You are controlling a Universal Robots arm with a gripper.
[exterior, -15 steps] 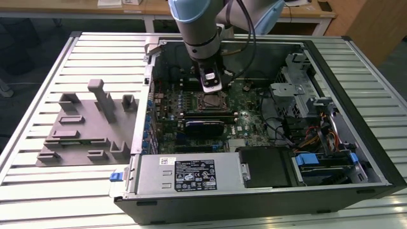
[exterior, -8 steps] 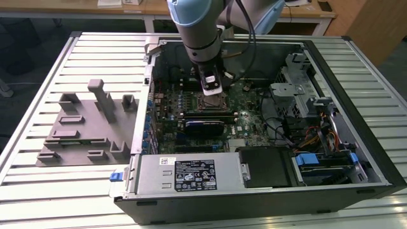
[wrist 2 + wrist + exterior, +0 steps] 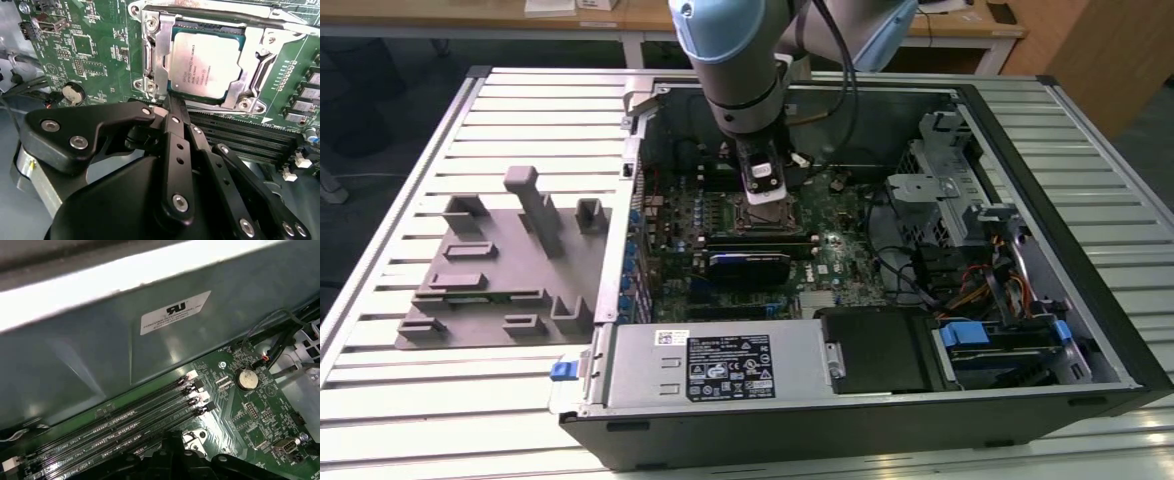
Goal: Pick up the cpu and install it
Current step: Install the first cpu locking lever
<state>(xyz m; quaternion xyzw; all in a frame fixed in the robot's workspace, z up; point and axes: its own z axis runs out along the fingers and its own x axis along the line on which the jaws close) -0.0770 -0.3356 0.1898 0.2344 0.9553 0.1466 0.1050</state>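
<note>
In the exterior view, an open computer case [image 3: 881,260] is seen lying on a ribbed white table [image 3: 400,400], with a green motherboard [image 3: 720,240] inside it. The blue-grey arm [image 3: 734,60] is lowered into the case, and the gripper [image 3: 765,195] is held just over the silver socket frame [image 3: 769,215] near the middle of the motherboard. A matte grey plastic fixture plate [image 3: 494,270] with upright blocks is laid beside the case, toward the exterior view's left. The socket is partly covered by the gripper, so the chip cannot be made out here.

In the second wrist view, the cpu [image 3: 204,65], a flat square with a pale silver metal top, is seen seated in the socket frame [image 3: 160,55], whose shiny metal bracket surrounds it. The black, bolted fingers [image 3: 176,145] are drawn close together, their tip at the edge of the cpu; whether the chip is pinched cannot be told. Dark memory slots [image 3: 240,135] run beside the socket frame, and a round coin cell [image 3: 73,92] is set farther off on the motherboard.

In the first wrist view, the same long memory slots [image 3: 125,425] are seen beside a smooth grey metal wall [image 3: 100,360] bearing a white label [image 3: 175,312]. The coin cell [image 3: 246,379] lies beyond the slot ends. The gripper's dark linkage is cut off by the picture's edge.
</note>
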